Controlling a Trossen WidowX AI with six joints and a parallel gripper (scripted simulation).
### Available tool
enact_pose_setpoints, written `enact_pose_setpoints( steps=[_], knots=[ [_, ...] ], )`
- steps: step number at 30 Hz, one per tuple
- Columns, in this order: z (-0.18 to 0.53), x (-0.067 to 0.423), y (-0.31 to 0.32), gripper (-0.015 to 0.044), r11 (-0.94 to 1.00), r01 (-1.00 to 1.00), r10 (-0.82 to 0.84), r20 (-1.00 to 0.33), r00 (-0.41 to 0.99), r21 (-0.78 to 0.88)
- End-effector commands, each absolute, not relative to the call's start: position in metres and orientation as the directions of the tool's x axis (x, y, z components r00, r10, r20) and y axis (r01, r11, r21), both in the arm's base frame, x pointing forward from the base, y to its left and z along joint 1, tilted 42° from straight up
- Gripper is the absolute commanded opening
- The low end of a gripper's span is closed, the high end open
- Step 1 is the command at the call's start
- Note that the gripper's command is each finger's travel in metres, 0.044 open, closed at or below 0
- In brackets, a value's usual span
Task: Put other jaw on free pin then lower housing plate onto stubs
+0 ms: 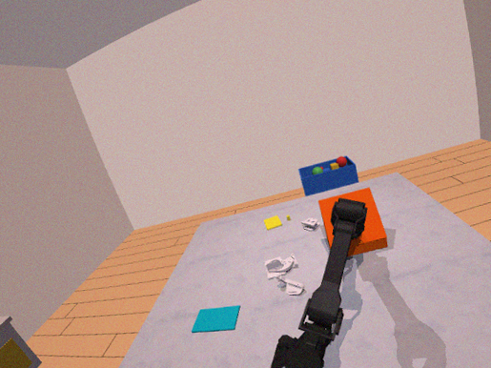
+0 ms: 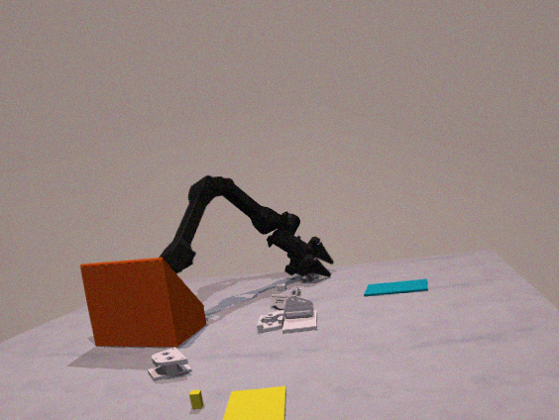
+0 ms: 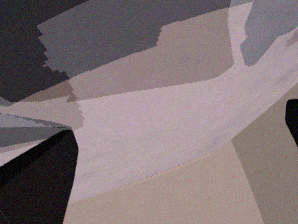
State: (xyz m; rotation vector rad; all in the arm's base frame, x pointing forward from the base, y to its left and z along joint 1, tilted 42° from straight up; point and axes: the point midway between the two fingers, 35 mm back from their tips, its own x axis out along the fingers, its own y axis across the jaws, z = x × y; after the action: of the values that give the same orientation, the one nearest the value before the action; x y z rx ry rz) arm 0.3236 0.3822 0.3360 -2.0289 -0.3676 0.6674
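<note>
My gripper is open and empty, held above the table near its far side in the exterior view, beyond the white parts. A white cluster lies mid-table, with a flat holed piece at its side. A separate white jaw-like part lies close by. Another white part with two holes in its top stands near the orange block. Which is the housing plate, and whether a jaw sits on a pin, I cannot tell. The wrist view shows none of these parts.
A large orange block stands beside the arm. A teal plate, yellow plate, small yellow block and small white block lie on the table. A blue bin is beyond.
</note>
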Motion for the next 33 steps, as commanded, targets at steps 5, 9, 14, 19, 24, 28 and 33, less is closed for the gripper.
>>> enact_pose_setpoints(
  steps=[5,9,14,19,24,28,33],
  knots=[
    [0.274,0.366,0.322,0.044,-0.682,-0.104,0.437,-0.517,0.736,-0.724],
    [0.245,0.378,0.29,0.044,-0.734,-0.156,0.406,-0.61,0.681,-0.662],
    [0.211,0.385,0.248,0.044,-0.775,-0.22,0.375,-0.712,0.595,-0.592],
    [0.182,0.384,0.207,0.044,-0.794,-0.284,0.36,-0.792,0.493,-0.537],
    [0.157,0.376,0.168,0.044,-0.793,-0.348,0.366,-0.847,0.384,-0.501],
    [0.141,0.365,0.139,0.044,-0.777,-0.401,0.39,-0.871,0.298,-0.485],
    [0.126,0.348,0.107,0.044,-0.74,-0.469,0.442,-0.874,0.202,-0.482]
  ],
)
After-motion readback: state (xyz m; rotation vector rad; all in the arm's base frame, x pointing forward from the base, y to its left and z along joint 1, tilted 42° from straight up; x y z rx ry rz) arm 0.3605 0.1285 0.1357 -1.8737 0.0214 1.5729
